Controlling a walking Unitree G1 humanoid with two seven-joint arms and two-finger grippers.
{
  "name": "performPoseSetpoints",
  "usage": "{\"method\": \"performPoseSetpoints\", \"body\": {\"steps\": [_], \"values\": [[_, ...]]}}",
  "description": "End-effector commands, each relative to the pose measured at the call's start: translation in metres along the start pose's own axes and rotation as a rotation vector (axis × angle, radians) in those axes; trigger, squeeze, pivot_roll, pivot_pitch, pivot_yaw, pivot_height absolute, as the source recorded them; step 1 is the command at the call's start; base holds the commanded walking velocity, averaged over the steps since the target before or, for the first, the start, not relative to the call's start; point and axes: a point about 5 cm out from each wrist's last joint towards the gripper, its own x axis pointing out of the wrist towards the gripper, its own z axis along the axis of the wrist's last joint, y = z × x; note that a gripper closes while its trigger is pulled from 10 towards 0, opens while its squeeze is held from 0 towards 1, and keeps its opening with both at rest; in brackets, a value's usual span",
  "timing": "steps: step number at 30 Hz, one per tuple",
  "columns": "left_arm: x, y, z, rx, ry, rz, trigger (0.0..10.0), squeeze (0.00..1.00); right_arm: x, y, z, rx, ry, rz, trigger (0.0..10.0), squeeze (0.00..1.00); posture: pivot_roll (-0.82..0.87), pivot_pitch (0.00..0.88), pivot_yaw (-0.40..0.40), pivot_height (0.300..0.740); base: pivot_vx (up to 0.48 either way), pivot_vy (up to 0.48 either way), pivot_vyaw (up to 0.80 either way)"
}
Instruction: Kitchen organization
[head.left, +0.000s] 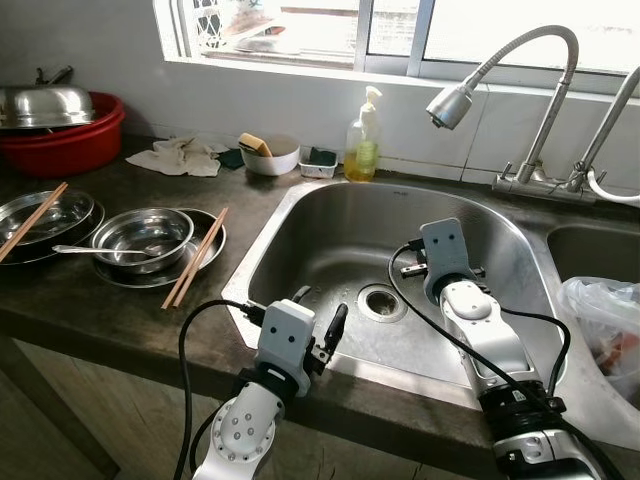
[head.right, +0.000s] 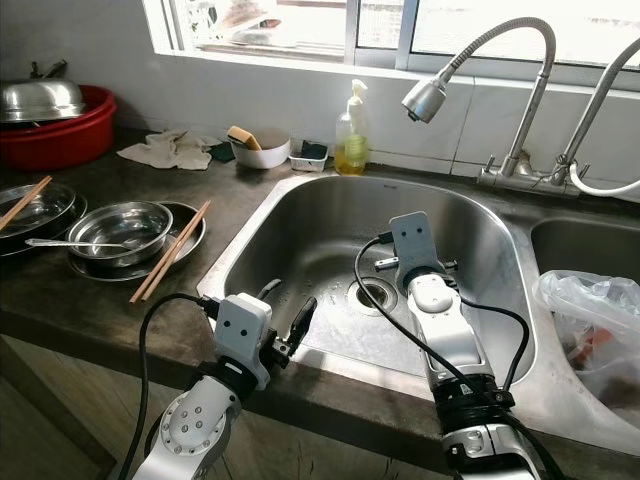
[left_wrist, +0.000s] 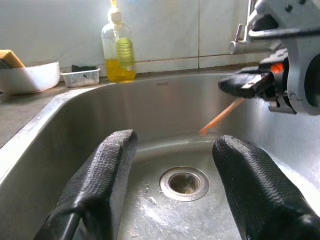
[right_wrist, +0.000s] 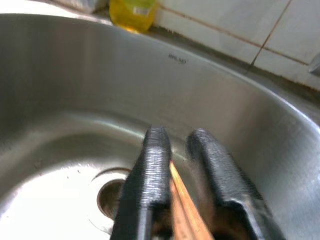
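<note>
The right gripper (right_wrist: 175, 150) pinched a chopstick (left_wrist: 221, 116) above the sink (head.left: 300, 215) drain (left_wrist: 184, 183). The left gripper (left_wrist: 172, 170) hovered spread at the sink's near rim.

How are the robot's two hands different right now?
The right gripper is over the sink, above the drain; the left gripper hangs at the sink's near edge. The right gripper's fingers pinch chopsticks; the left gripper's fingers are spread wide and hold nothing. Both have two black fingers and both point into the sink.
</note>
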Motion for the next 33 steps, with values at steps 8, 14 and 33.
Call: {"method": "performPoseSetpoints", "body": {"steps": [8,14,33], "values": [[0.0,0.0,0.005,0.003,-0.008,0.004,10.0,0.0,-0.001,-0.003,-0.002,-0.013,0.015,-0.017,10.0,1.0,0.05,0.0,-0.067,0.74,0.0,0.0,0.0],[0.001,0.0,0.004,0.006,-0.006,0.005,10.0,0.0,-0.008,-0.005,0.003,0.01,-0.041,-0.033,10.0,1.0,0.04,0.0,-0.068,0.74,0.0,0.0,0.0],[0.002,0.008,0.003,0.019,-0.003,0.04,10.0,0.0,-0.053,-0.004,0.045,0.143,-0.405,-0.058,10.0,0.0,0.03,0.0,-0.05,0.74,0.0,0.0,0.0]]}}
